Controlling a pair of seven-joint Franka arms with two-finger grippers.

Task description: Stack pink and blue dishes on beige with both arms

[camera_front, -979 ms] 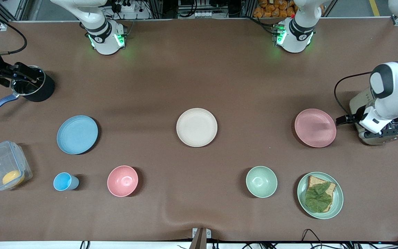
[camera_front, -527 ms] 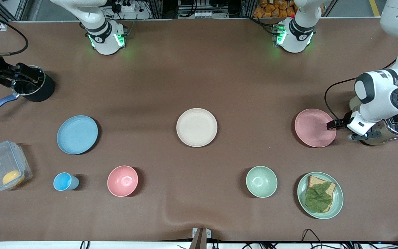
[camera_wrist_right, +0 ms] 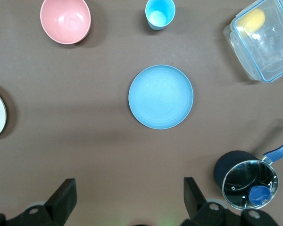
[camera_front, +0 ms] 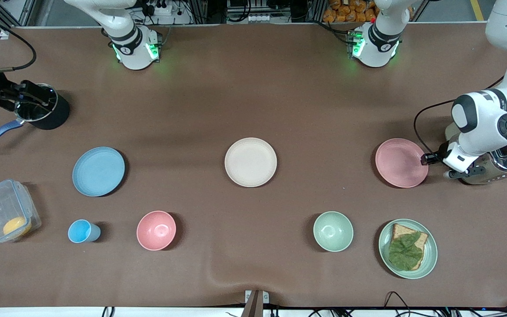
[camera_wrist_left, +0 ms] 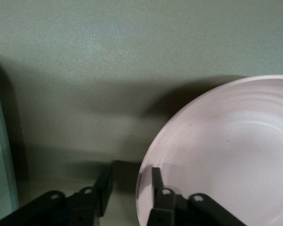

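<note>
The pale pink plate [camera_front: 401,162] lies toward the left arm's end of the table. My left gripper [camera_front: 425,159] is low at that plate's rim and closing. In the left wrist view the pink plate [camera_wrist_left: 236,155] has one finger [camera_wrist_left: 155,181] over its inside and the other finger [camera_wrist_left: 104,183] outside the rim. The beige plate [camera_front: 250,161] sits mid-table. The light blue plate [camera_front: 98,171] lies toward the right arm's end. My right gripper [camera_wrist_right: 129,200] hangs open high over the table beside the blue plate [camera_wrist_right: 161,97]; it shows in the front view.
A toaster [camera_front: 495,165] stands right beside the left gripper. Nearer the camera are a green plate with bread and lettuce [camera_front: 407,248], a green bowl [camera_front: 333,231], a pink bowl [camera_front: 156,230], a blue cup [camera_front: 82,231] and a clear container [camera_front: 7,215]. A black pot [camera_front: 44,110] stands by the table's end.
The left arm brought its gripper down to the pink plate's rim. The plates and the right arm have not moved.
</note>
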